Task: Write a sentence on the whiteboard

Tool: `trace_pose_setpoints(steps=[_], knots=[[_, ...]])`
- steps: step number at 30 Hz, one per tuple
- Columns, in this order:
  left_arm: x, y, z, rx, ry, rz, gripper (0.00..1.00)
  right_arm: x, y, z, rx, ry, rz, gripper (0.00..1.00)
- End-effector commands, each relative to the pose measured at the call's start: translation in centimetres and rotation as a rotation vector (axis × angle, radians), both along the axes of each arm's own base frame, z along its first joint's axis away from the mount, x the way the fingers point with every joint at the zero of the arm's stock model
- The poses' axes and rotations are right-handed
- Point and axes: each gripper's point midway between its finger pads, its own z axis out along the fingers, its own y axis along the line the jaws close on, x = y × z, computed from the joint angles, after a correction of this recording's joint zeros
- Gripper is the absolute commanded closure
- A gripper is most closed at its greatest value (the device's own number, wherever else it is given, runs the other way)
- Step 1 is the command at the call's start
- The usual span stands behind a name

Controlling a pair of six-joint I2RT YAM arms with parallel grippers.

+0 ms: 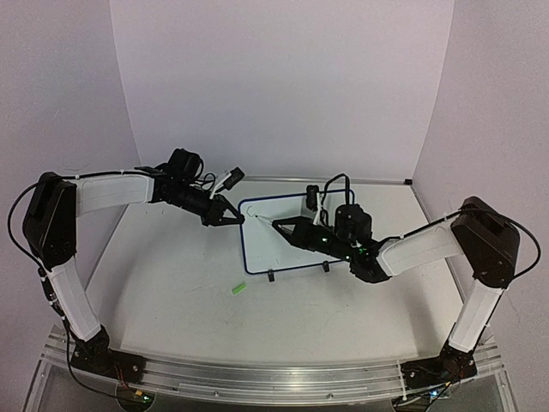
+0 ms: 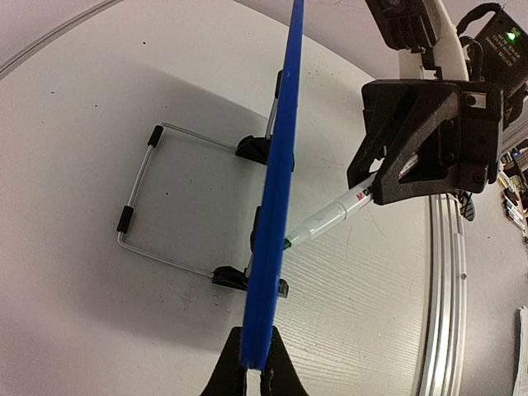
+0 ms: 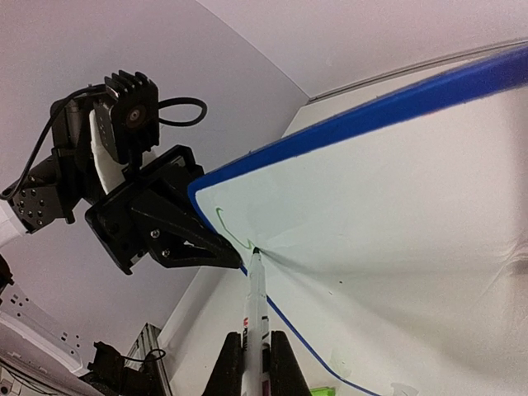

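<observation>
Left fingers (image 2: 227, 379): closed on the blue frame at the left edge of the whiteboard (image 1: 266, 253).

Right fingers (image 3: 221, 379): closed on a marker (image 3: 254, 305). The marker's long axis runs from the fingers to the board's upper left corner, with its tip touching the white face at the end of a short curved green stroke (image 3: 227, 231).

The board stands on the bench (image 1: 171, 283), on its clip feet (image 2: 252, 148) and wire stand (image 2: 136, 194), with its long axis running left to right and its face towards the arm bases.

Left arm: elbow raised, forearm reaching right. Right arm: elbow raised, forearm reaching left across the board.

A small green object (image 1: 238, 291), probably the marker cap, lies in front of the board.
</observation>
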Motion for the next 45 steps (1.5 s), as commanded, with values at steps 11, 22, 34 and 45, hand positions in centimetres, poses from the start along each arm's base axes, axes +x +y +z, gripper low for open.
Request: trace_pose_setpoints(steps=[11,22,34,45], knots=[[-0.1,0.0,0.5,0.03,-0.012,0.002,1.0,0.8,0.1,-2.3,-0.034,0.032,-0.025,1.0],[-0.1,-0.1,0.5,0.03,-0.011,0.0,1.0,1.3,1.4,-0.8,-0.003,0.012,-0.005,1.0],[0.0,0.0,0.4,0.038,-0.016,0.008,1.0,-0.6,0.4,4.4,0.094,-0.062,0.038,1.0],[0.1,0.1,0.4,0.041,-0.017,0.013,1.0,-0.2,-0.8,3.3,-0.065,-0.072,-0.017,1.0]])
